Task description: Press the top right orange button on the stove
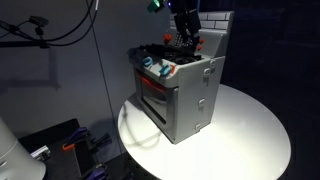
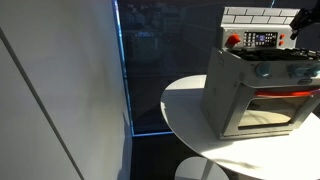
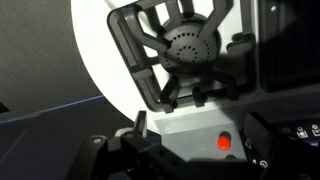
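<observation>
The grey toy stove (image 1: 185, 95) stands on a round white table (image 1: 250, 125); it also shows in an exterior view (image 2: 255, 95). Its white brick back wall (image 2: 258, 16) carries a dark button panel (image 2: 262, 39) with a red-orange button (image 2: 233, 40) at one end. My gripper (image 1: 185, 30) hangs just above the stove top near the back wall. In the wrist view the black burner grate (image 3: 185, 45) fills the top, and a glowing orange button (image 3: 224, 142) sits on the grey surface beside the dark panel (image 3: 292, 140). My gripper (image 3: 200, 130) looks open, one thin finger left of the button, touching nothing.
The table's edge (image 2: 185, 120) drops to a dark floor. A pale wall (image 2: 60, 90) and dark glass panel (image 2: 150, 70) stand beside the table. Cables hang from above and dark equipment (image 1: 60, 145) sits low at one side. Teal and orange knobs (image 1: 158, 66) line the stove's front.
</observation>
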Controlling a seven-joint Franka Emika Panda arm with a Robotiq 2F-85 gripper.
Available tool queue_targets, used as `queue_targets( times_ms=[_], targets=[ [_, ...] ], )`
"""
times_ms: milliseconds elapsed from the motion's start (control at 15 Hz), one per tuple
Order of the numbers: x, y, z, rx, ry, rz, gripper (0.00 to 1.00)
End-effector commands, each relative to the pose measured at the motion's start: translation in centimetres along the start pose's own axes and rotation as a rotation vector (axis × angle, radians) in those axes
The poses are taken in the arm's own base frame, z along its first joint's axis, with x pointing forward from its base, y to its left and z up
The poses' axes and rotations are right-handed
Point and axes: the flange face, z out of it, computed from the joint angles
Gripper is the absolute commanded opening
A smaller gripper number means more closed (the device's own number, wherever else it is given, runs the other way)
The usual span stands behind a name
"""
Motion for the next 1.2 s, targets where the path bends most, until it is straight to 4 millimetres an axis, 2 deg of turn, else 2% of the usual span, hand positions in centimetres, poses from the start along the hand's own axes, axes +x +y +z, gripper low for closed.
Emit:
queue_targets(
  times_ms=[0, 1133],
  targets=[
    [0.8, -0.1, 0.0, -0.002, 0.025, 0.011, 1.0],
    [3.3, 1.1, 0.8, 0.006, 0.068, 0.071, 1.0]
  ],
)
